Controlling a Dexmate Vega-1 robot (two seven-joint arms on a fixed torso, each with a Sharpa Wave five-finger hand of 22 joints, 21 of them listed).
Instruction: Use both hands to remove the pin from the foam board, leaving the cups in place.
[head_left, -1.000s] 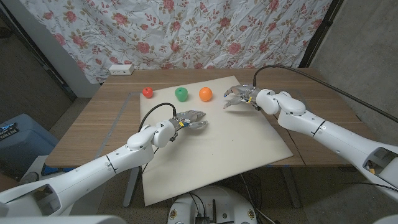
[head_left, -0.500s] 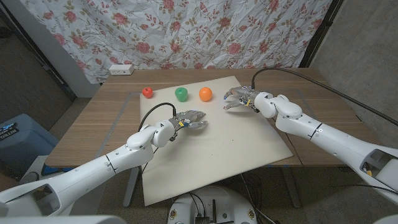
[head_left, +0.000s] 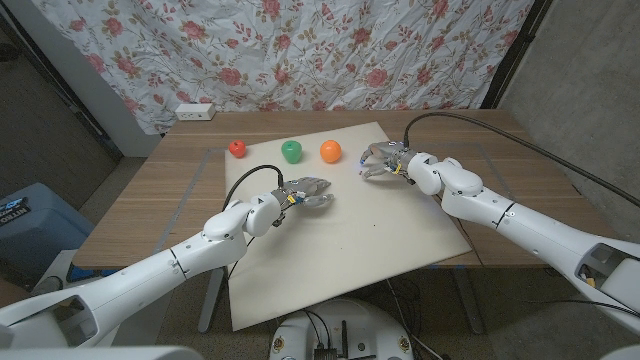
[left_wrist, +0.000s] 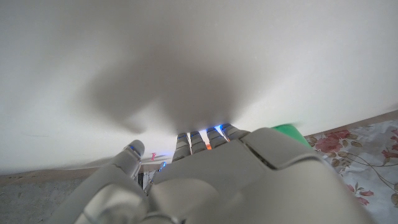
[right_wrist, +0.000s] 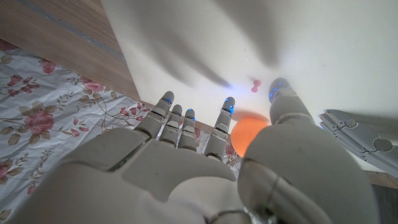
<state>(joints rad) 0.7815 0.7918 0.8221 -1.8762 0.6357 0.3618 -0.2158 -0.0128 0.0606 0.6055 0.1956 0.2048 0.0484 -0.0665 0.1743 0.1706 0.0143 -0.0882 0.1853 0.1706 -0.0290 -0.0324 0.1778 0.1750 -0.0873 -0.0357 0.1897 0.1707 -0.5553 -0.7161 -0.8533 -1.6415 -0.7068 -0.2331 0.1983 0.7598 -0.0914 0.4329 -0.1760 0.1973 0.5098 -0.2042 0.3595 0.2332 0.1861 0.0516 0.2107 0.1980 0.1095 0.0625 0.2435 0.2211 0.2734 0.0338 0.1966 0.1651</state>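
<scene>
Foam board on tabletop; pin at one o'clock, beside orange cup. Left hand pressing board, likely steadying. Right hand, fingers apart, poised to pinch.

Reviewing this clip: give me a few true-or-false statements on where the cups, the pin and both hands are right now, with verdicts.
1. Three cups stand in a row along the far edge of the foam board. True: red cup, green cup, orange cup.
2. The right robot hand holds the orange cup. False: it is beside that cup, fingers apart, holding nothing.
3. The left robot hand is over the board, nearer than the green cup. True.
4. The pin has been lifted off the board. False: the right wrist view shows it on the board, beyond the fingertips.
5. The green cup lies tipped over. False: it stands in line.
</scene>
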